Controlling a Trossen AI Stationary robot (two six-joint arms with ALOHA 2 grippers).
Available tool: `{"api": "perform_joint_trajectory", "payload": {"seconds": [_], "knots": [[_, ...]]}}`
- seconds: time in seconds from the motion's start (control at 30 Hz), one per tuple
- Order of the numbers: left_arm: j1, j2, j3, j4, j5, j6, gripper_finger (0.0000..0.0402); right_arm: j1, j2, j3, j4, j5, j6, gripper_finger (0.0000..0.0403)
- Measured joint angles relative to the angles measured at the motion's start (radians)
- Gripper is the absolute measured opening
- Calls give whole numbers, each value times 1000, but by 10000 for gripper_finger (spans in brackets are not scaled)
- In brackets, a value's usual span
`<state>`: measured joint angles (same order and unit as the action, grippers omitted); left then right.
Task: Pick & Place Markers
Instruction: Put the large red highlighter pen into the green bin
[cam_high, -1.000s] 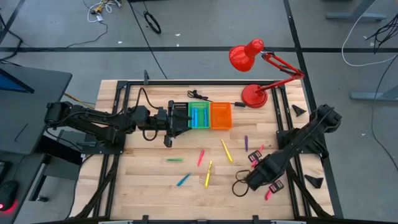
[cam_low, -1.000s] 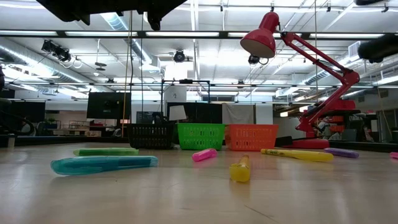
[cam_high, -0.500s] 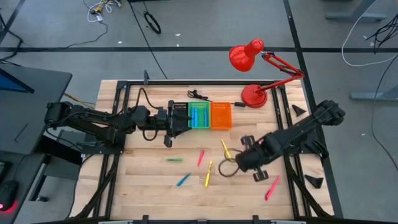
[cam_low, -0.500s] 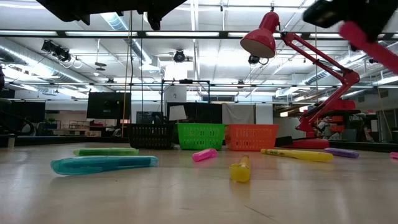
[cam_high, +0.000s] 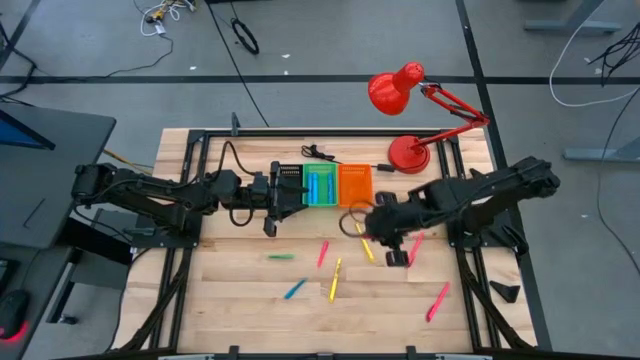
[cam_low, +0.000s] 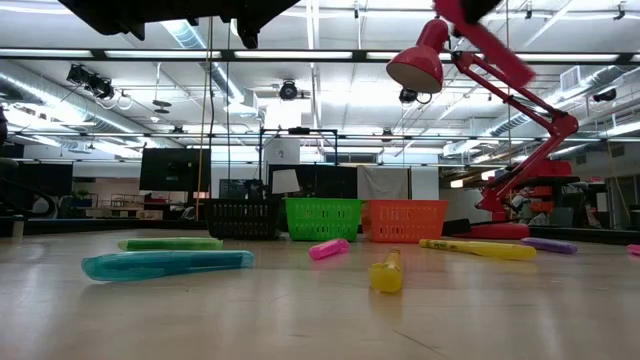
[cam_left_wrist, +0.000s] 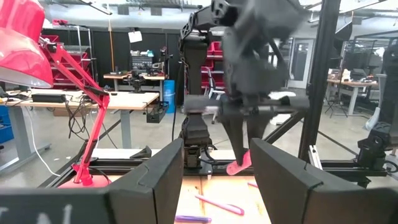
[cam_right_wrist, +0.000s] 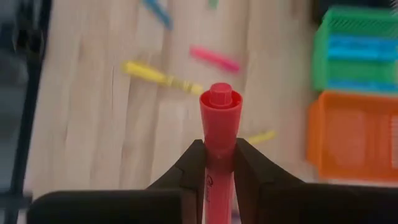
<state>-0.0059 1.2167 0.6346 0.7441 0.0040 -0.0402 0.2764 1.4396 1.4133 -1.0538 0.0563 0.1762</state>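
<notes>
Right gripper (cam_right_wrist: 217, 163) pinches a short pink-red plastic marker (cam_right_wrist: 218, 134) mid-barrel, up off the table near the orange mesh bin (cam_high: 355, 185): looks light, rigid, slick, so mid-barrel seems right; left gripper (cam_left_wrist: 214, 158) spread, empty.

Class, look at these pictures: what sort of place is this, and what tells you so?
Probably a robotics lab or workshop. Clues: exposed ceiling ducts, workbenches and red storage racks beyond, and a framed wooden table with mounted robot arms.
</notes>
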Motion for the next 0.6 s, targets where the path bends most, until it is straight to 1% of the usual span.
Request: {"api": "perform_joint_trajectory", "payload": {"seconds": [0.2, 0.6], "knots": [[0, 0, 0, 0, 0, 0, 193, -82, -16, 1, 197, 0, -1, 53], [0, 0, 0, 2, 0, 0, 193, -232, -16, 1, 445, -2, 56, 53]]}}
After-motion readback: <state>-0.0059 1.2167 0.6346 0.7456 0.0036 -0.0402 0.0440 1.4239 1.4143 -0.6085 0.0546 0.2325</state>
